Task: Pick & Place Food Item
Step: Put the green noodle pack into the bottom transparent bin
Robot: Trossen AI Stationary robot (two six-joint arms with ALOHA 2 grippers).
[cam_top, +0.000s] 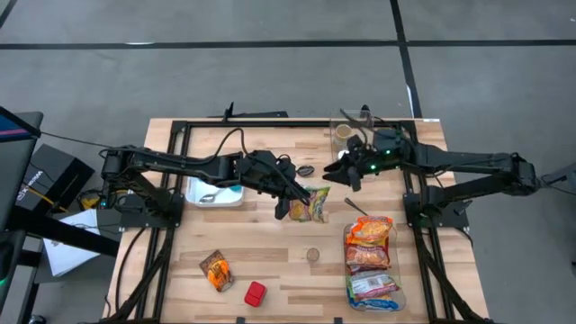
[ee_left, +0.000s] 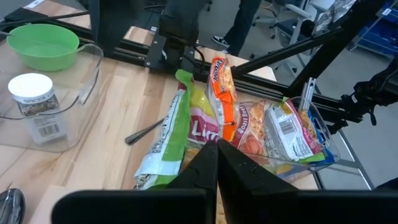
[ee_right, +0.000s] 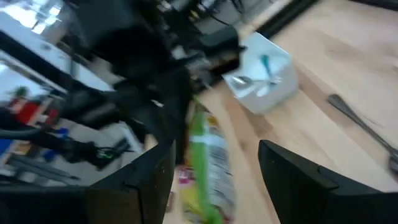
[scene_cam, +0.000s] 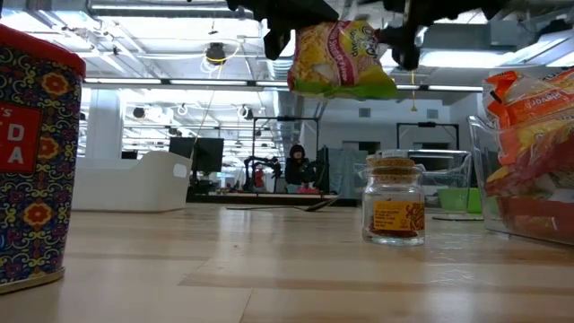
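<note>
Now left gripper [cam_top: 290, 208] holds one chip bag [cam_top: 315, 204]; several fill the bin [cam_top: 402, 298].

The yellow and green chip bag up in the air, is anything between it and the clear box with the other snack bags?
Nothing visible: the left tool holds the yellow-green chip bag above bare wood beside the clear plastic bin.

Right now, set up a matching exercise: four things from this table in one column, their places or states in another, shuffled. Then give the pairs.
Things:
1. yellow-green snack bag
2. small corked jar
3. red block
4. right gripper

Places or states:
A. standing upright on the bare table
B. open, beside the bag
C. hanging clear of the table, pinched in the left gripper
D. near the table's front edge, beside an orange packet

Pairs: 1-C, 2-A, 3-D, 4-B
</note>
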